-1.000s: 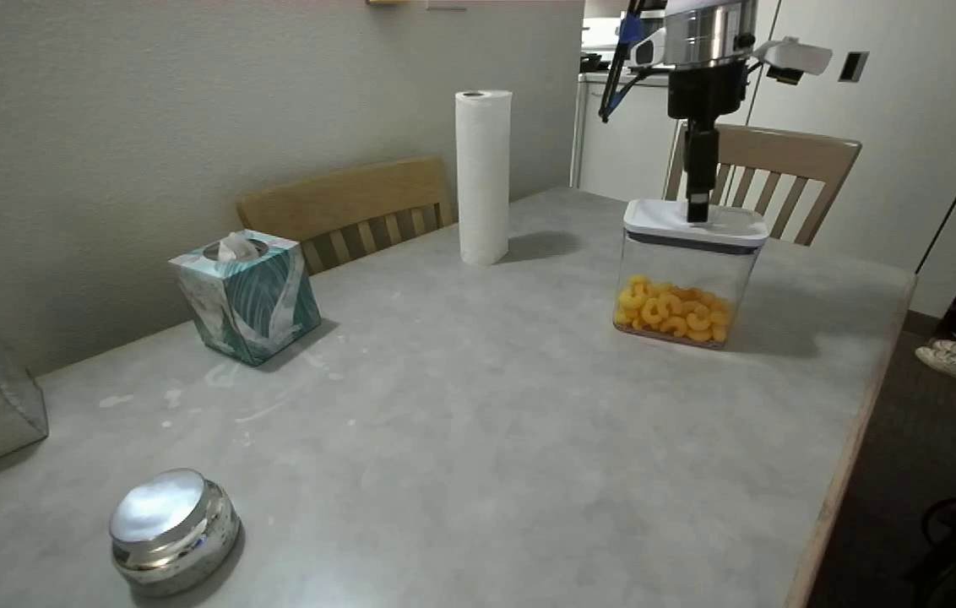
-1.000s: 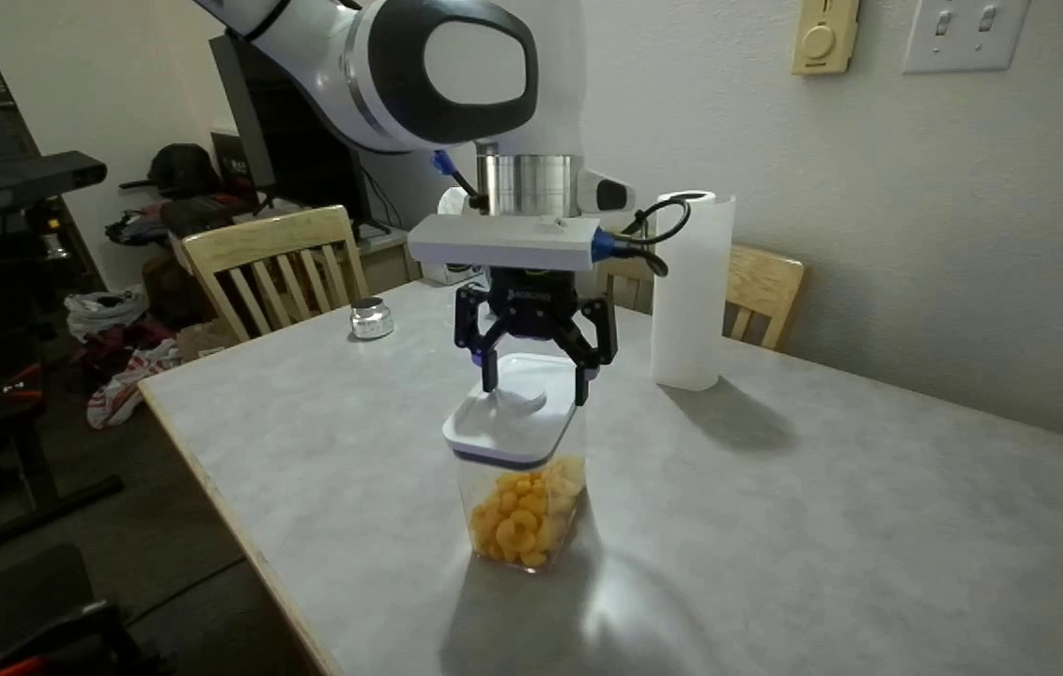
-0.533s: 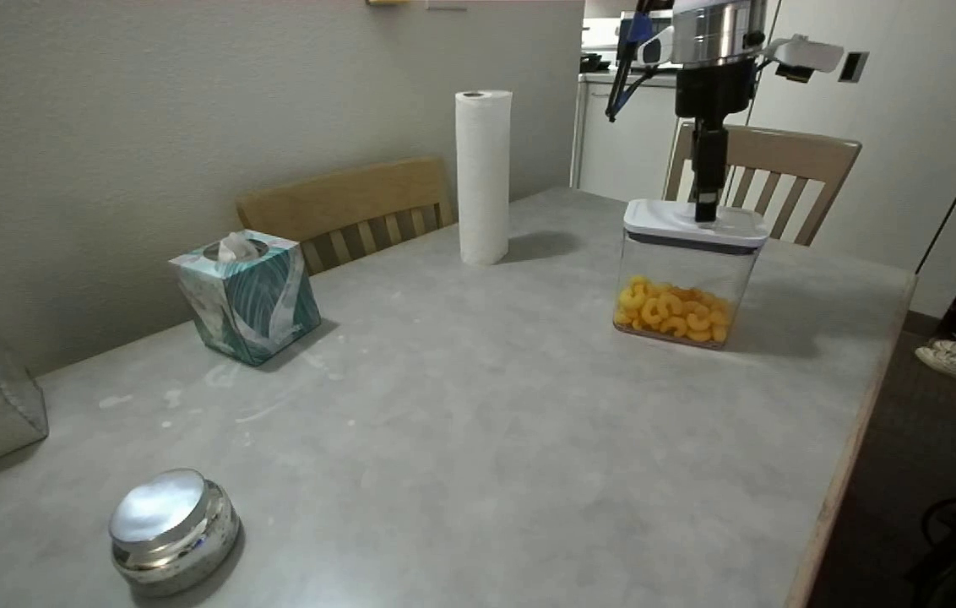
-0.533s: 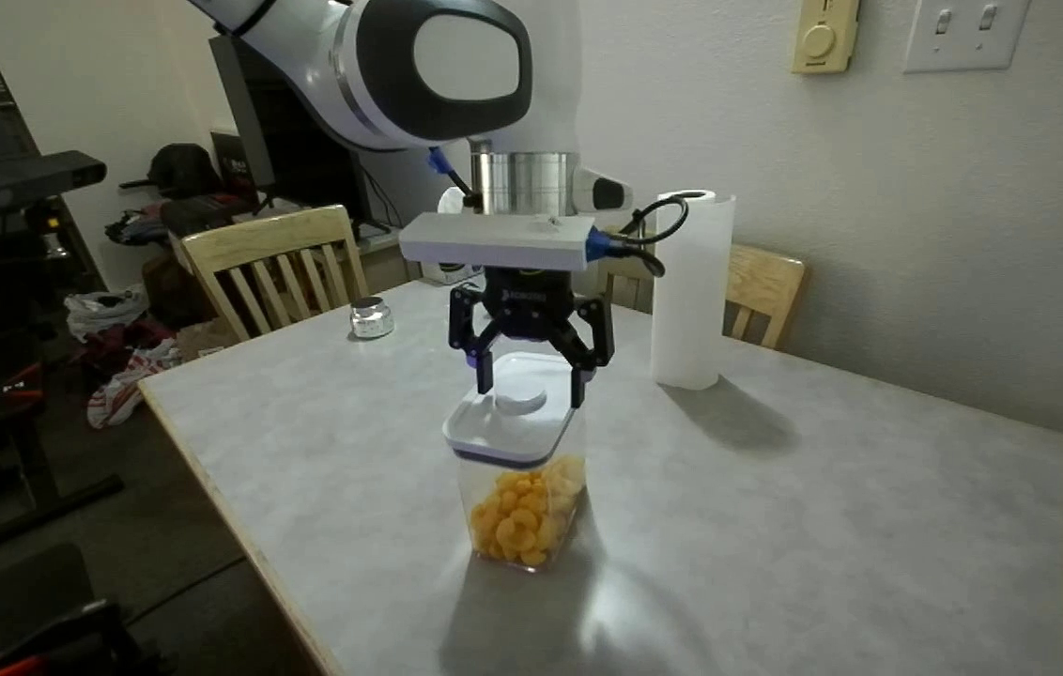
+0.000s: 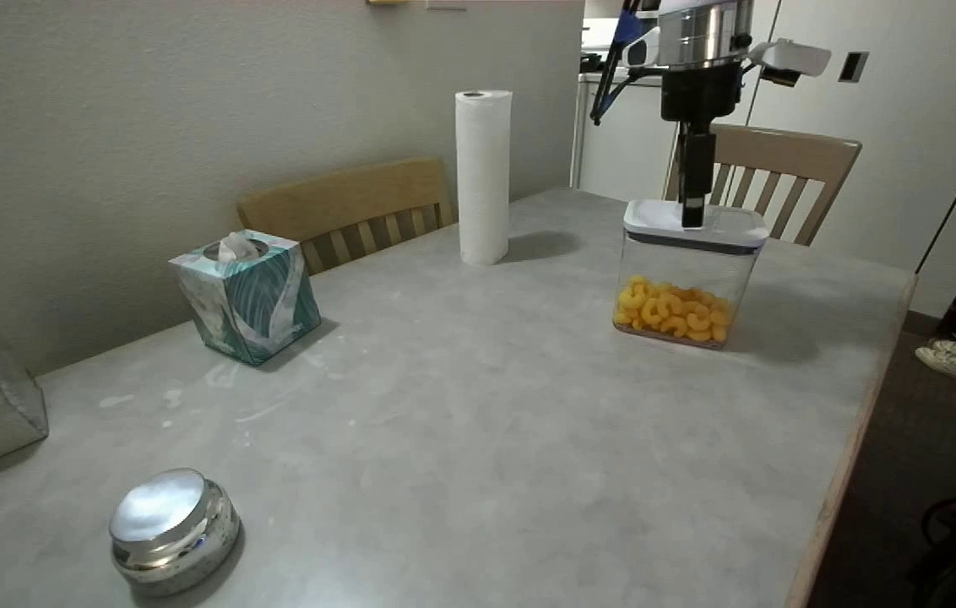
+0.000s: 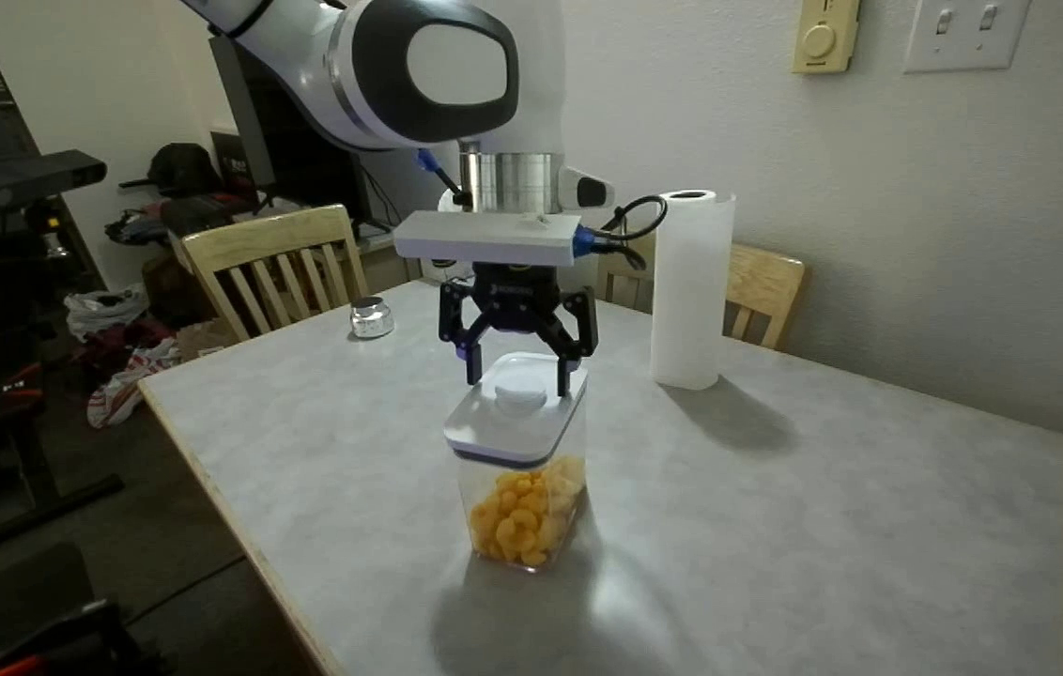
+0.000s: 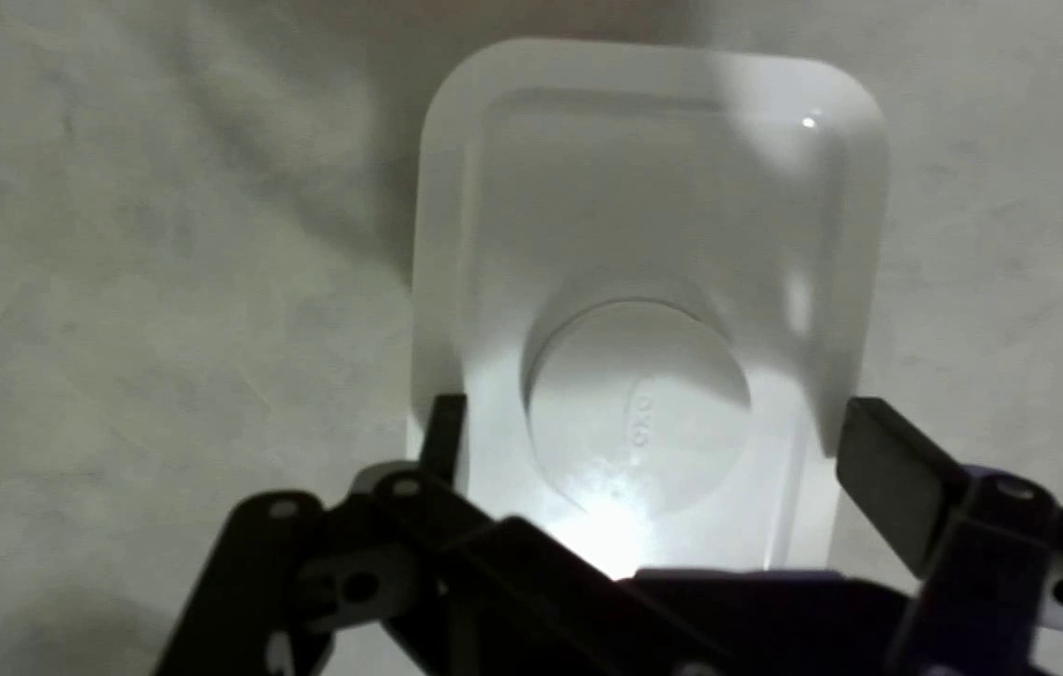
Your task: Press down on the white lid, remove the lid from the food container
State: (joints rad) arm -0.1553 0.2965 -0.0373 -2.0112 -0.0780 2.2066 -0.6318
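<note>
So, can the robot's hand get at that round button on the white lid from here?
Probably yes: nothing covers the round button, and the gripper is over the white lid. But its open fingers stand either side of the button, so they'd likely need to close before pressing.

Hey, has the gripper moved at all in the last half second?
Yes. In both exterior views the gripper is slightly farther toward the left of the picture, judged against the food container, which has not moved.
</note>
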